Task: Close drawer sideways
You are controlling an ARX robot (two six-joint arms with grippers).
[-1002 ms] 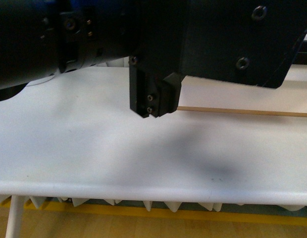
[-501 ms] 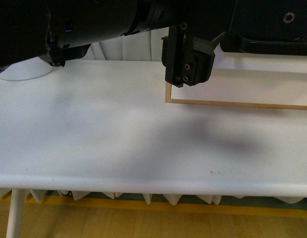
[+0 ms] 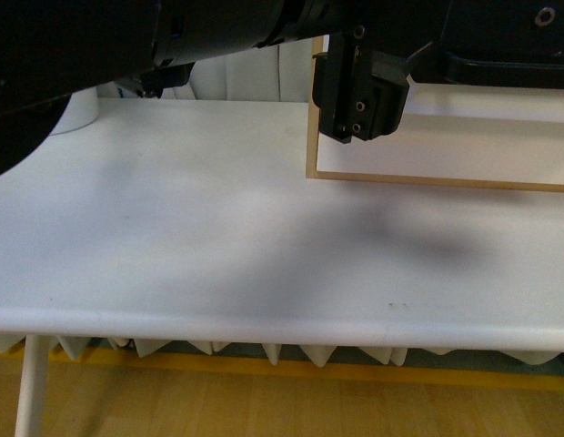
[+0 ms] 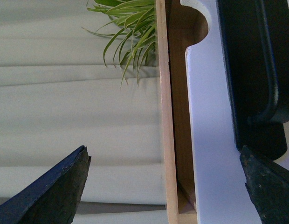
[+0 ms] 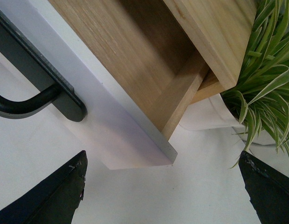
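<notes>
The bench (image 3: 173,237) is white and smooth, with soft grey shadows on it. Under its front edge, at 6 o'clock, hangs a row of white points (image 3: 264,350), and below them lie a yellow strip (image 3: 264,387) and a wooden floor (image 3: 264,419). A white bench leg (image 3: 29,387) stands at 7 o'clock. A pale curtain (image 3: 250,77) hangs behind at 12 o'clock.

The drawer (image 4: 205,130) is at 2 o'clock on the bench, in its light wood frame (image 3: 311,109). It stands partly open: a gap shows between its white front and the frame. Its black handle (image 4: 254,60) is near one finger of the left gripper (image 4: 163,154), whose fingers are spread wide and hold nothing. The right gripper (image 5: 163,161) is spread wide too, near the drawer's corner. A green plant (image 5: 270,70) in a white pot (image 5: 205,116) stands close by the wood frame.
</notes>
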